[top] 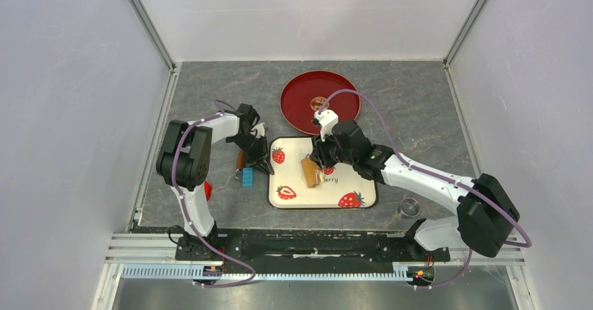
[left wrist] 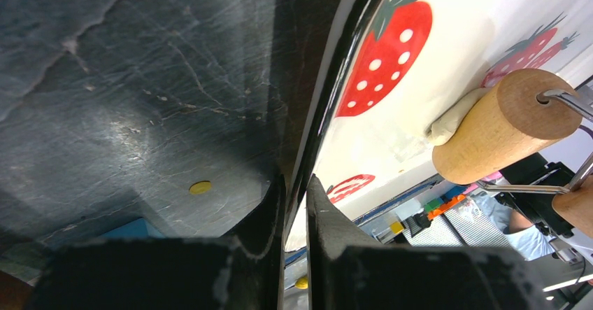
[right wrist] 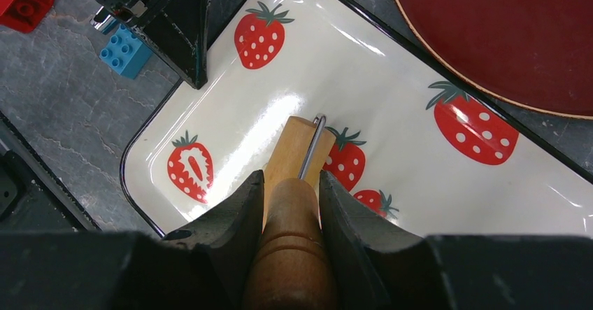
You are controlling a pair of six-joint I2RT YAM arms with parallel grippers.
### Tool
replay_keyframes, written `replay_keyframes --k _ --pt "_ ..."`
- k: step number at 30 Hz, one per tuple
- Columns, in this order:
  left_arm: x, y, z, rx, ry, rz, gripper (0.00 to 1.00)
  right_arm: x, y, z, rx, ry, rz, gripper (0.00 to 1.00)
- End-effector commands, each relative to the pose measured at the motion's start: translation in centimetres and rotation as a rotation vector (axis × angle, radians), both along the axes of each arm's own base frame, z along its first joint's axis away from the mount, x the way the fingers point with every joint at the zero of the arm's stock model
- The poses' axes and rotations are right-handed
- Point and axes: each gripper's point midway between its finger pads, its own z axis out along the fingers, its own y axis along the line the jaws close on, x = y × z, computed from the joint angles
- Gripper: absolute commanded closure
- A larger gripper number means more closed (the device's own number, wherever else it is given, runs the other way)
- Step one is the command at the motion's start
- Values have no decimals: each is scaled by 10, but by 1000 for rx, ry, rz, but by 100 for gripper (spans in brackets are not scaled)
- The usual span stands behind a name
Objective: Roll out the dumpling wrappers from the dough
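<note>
The dough point(left wrist: 453, 119) is a small pale lump on the strawberry tray point(top: 356, 180), pressed under the tan wooden roller point(left wrist: 500, 128). My right gripper point(right wrist: 290, 178) is shut on the roller's handle point(right wrist: 292, 247) and holds the roller point(top: 310, 171) over the tray's middle left. The roller barrel point(right wrist: 296, 149) hides the dough in the right wrist view. My left gripper point(left wrist: 296, 181) is shut on the tray's black left rim point(left wrist: 336, 79); it also shows in the top view point(top: 263, 164). No dumpling wrapper disc is in view.
A red plate point(top: 308, 110) with a gold emblem lies just behind the tray. A blue brick point(top: 247, 177) and a red block point(top: 208, 191) lie left of the tray. A small metal ring cutter point(top: 410, 206) stands at the front right.
</note>
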Motion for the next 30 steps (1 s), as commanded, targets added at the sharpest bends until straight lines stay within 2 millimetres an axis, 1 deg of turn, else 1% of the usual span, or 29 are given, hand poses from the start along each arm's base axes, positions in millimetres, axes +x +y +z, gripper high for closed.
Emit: replay_keyframes --k 1,30 --pt "8 4 -10 53 -4 49 98 -177 -102 -124 -462 721 154 100" --pt "9 5 -9 58 -2 43 98 -163 -87 -115 -423 646 182 100"
